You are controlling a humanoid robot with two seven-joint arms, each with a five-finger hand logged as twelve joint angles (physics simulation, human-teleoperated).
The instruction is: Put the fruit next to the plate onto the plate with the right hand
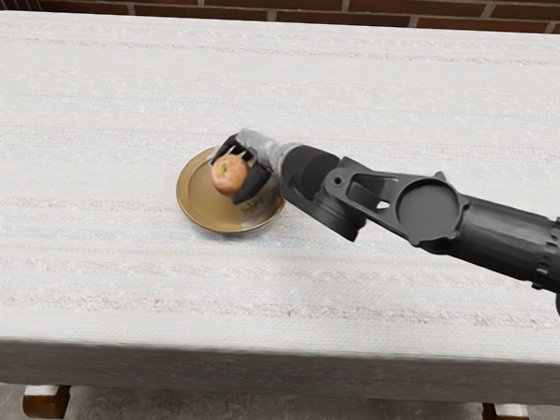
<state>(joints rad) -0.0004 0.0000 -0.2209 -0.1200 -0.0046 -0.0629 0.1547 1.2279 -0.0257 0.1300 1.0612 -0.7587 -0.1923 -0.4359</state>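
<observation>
The right hand point(248, 164) covers the far and right sides of the fruit point(227, 173), so only its near face shows: reddish skin with a pale yellow-green patch. What kind of fruit it is cannot be told for certain. The hand and wrist also hide the right part of the plate point(198, 205), and whether the fruit touches the plate's surface or hangs just above it cannot be made out. The right arm point(429, 212) is cut off by the right edge of the view. At the bottom edge two wooden feet point(47, 401) under the worktop point(119, 277) show only in part, and a strip of brick wall point(271, 0) runs along the top.

The plate, a shallow golden-brown dish, lies on the pale worktop left of centre. Nothing lies in its visible part. The fruit sits over the plate's inner area, towards its far side, clasped by the dark fingers point(254, 179) of the right hand, which curl closely around it
</observation>
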